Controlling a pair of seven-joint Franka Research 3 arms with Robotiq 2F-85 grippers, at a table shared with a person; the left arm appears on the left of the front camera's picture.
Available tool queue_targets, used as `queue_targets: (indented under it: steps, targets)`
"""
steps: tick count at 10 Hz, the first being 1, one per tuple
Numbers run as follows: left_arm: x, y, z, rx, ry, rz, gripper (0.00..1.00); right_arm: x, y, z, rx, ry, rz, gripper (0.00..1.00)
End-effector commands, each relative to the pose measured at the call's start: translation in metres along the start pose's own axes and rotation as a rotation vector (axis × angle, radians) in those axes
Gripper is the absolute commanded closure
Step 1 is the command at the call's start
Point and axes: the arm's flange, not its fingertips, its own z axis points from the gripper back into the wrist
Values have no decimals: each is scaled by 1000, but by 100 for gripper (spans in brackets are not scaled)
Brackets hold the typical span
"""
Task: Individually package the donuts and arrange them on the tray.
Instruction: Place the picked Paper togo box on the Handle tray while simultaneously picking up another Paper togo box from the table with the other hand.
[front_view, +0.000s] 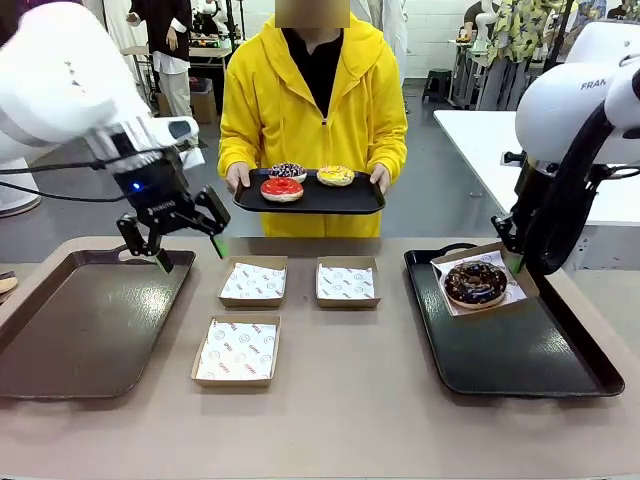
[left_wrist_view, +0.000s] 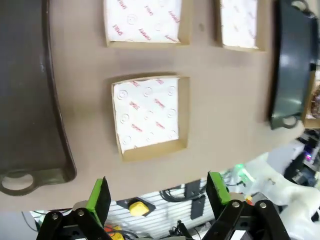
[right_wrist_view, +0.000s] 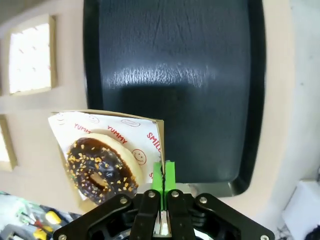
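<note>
Right hand (right_wrist_view: 164, 175) clamped on box (right_wrist_view: 125, 129) rim, donut (front_view: 475, 283) inside flat, hole up; left hand (front_view: 190, 252) apart, empty.

Tan table (front_view: 340, 430), trays and boxes.
Left tray (front_view: 80, 330) and right tray (front_view: 510, 360) at the sides; between them two far boxes (front_view: 253, 281) side by side, near box (front_view: 237, 350) before the left one.

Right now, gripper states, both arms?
Left gripper: open, empty.
Right gripper: shut on the edge of the box holding the chocolate donut.
</note>
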Motion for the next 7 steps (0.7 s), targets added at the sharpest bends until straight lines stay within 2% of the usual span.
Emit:
queue_targets:
  steps: [1, 2, 5, 7]
  targets:
    - [14, -8, -20, 124, -1, 41, 0, 6, -8, -9, 59, -6, 18, 99]
    - [15, -12, -35, 146, -9, 42, 0, 0, 0, 0, 0, 0, 0, 99]
    - [9, -17, -80, 157, 24, 45, 0, 0, 0, 0, 0, 0, 0, 99]
    - [12, -12, -71, 143, 37, 24, 0, 0, 0, 0, 0, 0, 0, 99]
